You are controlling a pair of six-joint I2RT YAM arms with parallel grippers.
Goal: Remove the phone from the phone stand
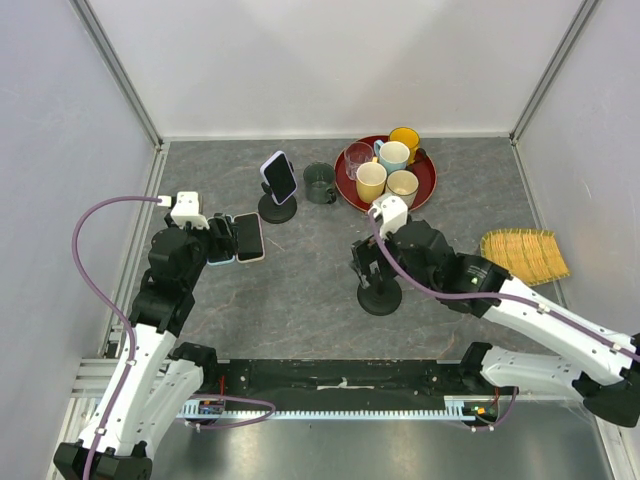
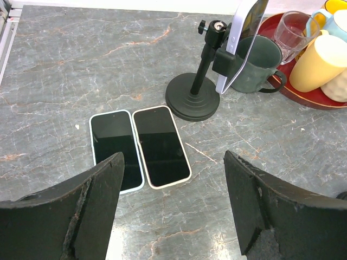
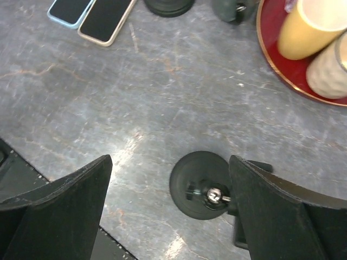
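L hand (image 2: pixel 173 154) wide open near two phones (image 2: pixel 161 145).

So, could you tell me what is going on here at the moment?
Neither arm holds anything. The left gripper, open, hovers over a blue-cased phone and a white-cased phone lying flat side by side. The right gripper, also open, hangs above an empty stand. A third phone is on the back stand, beside a dark mug, not yet removed.
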